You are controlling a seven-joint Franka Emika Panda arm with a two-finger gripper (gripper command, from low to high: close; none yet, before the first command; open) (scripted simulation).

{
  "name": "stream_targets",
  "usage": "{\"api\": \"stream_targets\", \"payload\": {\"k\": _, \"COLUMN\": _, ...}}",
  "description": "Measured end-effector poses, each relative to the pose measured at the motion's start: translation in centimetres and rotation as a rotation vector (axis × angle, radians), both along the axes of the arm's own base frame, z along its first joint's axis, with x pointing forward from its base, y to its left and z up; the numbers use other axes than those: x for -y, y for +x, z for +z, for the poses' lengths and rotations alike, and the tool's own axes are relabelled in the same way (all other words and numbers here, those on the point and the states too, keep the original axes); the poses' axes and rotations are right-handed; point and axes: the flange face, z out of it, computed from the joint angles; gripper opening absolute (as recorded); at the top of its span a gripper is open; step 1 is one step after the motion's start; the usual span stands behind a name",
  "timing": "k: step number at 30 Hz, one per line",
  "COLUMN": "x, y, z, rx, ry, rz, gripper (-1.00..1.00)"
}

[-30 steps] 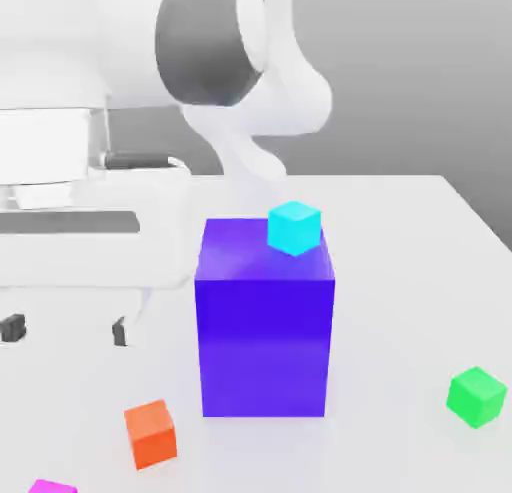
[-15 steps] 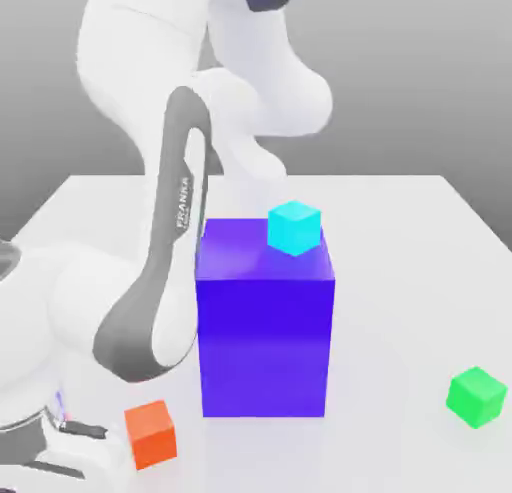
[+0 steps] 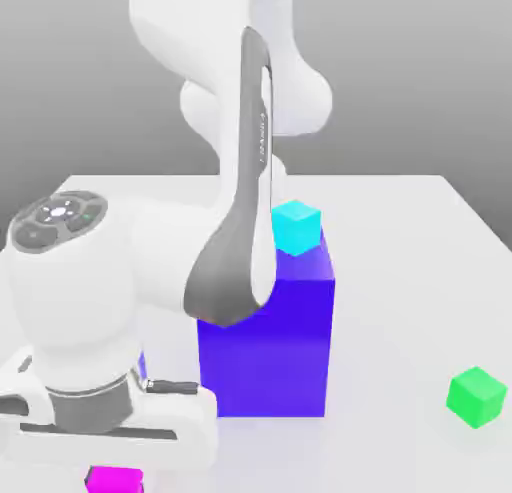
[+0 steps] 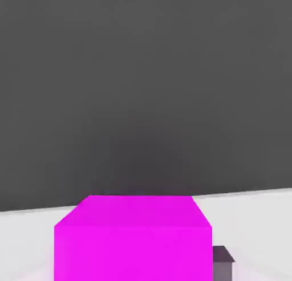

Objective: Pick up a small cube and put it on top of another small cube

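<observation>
The magenta cube (image 3: 115, 478) is pinched between the gripper (image 4: 134, 277) fingers, low above the table (image 3: 400, 241). A cyan cube (image 3: 296, 227) is seen on the big blue-violet block (image 3: 275, 341)

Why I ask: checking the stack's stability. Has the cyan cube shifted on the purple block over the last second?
No. The cyan cube sits at the same corner atop the purple block.

Soft even light falling from above, faint shadows lying on the matte white table (image 3: 400, 281), gentle blur softening edges, no glare showing.
</observation>
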Motion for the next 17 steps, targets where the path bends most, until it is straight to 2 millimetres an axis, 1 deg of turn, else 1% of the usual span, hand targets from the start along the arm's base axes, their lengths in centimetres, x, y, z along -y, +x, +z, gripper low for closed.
{"api": "stream_targets", "payload": {"k": 3, "x": -7.6, "y": -1.5, "z": 0.8, "rx": -0.001, "ry": 0.006, "rz": 0.145, "gripper": -1.0}}
{"api": "stream_targets", "payload": {"k": 5, "x": -12.6, "y": -3.2, "z": 1.3, "rx": -0.001, "ry": 0.008, "rz": 0.249, "gripper": -1.0}}
{"api": "stream_targets", "payload": {"k": 7, "x": -17.7, "y": -5.6, "z": 1.9, "rx": 0.002, "ry": 0.005, "rz": 0.363, "gripper": -1.0}}
{"api": "stream_targets", "payload": {"k": 10, "x": -25.4, "y": -10.4, "z": 2.5, "rx": 0.009, "ry": -0.005, "rz": 0.551, "gripper": -1.0}}
{"api": "stream_targets", "payload": {"k": 11, "x": -27.9, "y": -12.0, "z": 2.3, "rx": 0.013, "ry": -0.01, "rz": 0.614, "gripper": -1.0}}
{"api": "stream_targets", "payload": {"k": 12, "x": -30.4, "y": -13.7, "z": 1.5, "rx": 0.016, "ry": -0.015, "rz": 0.679, "gripper": -1.0}}
{"api": "stream_targets", "payload": {"k": 13, "x": -33.0, "y": -15.4, "z": 0.2, "rx": 0.02, "ry": -0.022, "rz": 0.745, "gripper": -1.0}}
{"api": "stream_targets", "payload": {"k": 14, "x": -34.5, "y": -16.6, "z": -1.2, "rx": 0.023, "ry": -0.025, "rz": 0.786, "gripper": -1.0}}
{"api": "stream_targets", "payload": {"k": 15, "x": -35.2, "y": -17.2, "z": -2.0, "rx": 0.024, "ry": -0.026, "rz": 0.807, "gripper": 1.0}}
{"api": "stream_targets", "payload": {"k": 17, "x": -35.2, "y": -17.2, "z": -2.0, "rx": 0.024, "ry": -0.026, "rz": 0.807, "gripper": 1.0}}
